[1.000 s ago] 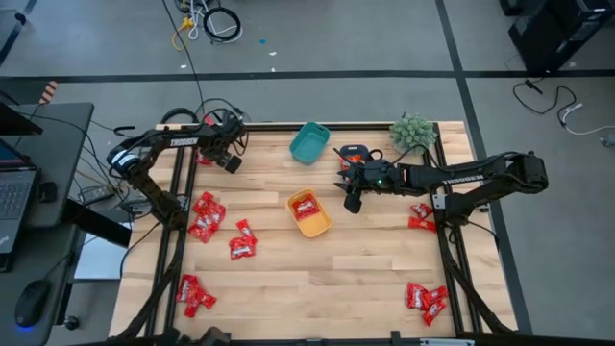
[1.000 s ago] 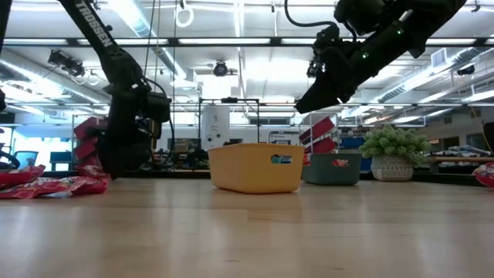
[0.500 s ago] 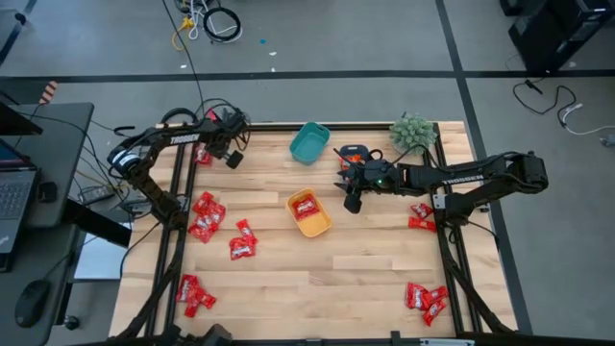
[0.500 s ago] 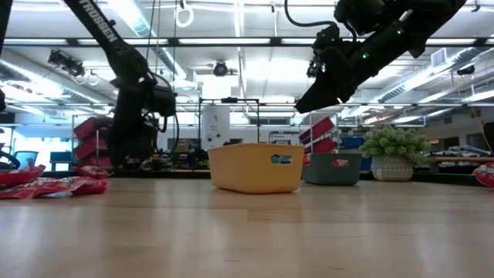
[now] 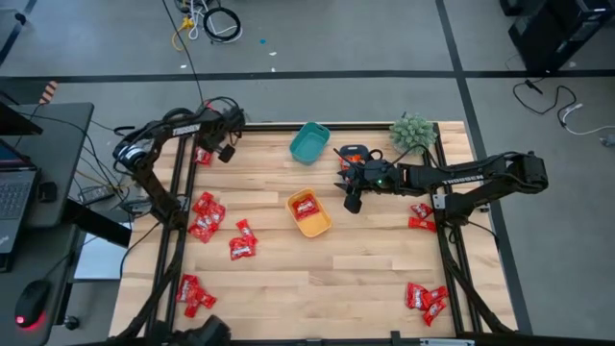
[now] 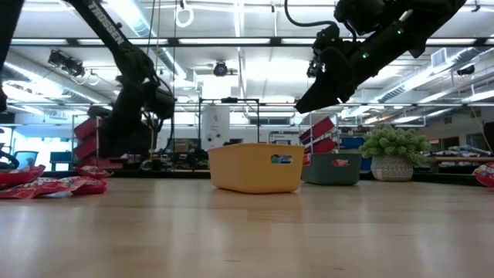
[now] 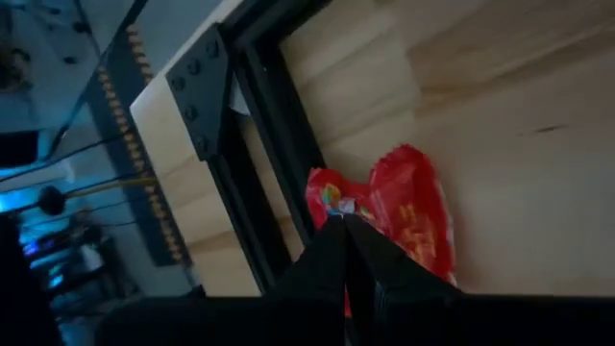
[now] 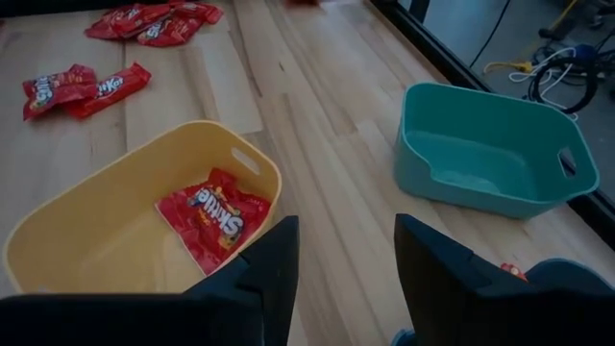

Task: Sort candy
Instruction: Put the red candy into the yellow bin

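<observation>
L end effector (image 7: 344, 223) shut above candy (image 7: 408, 207)

1. The candy (image 5: 206, 217) is small flat packets in shiny red wrappers with white marks, lying flat in loose clusters on the wooden table.
2. One cluster lies along the left edge, another near the front-left corner.
3. Two clusters lie by the right edge, mid-way and near the front-right corner.
4. One packet lies at the back-left corner, against the frame.
</observation>
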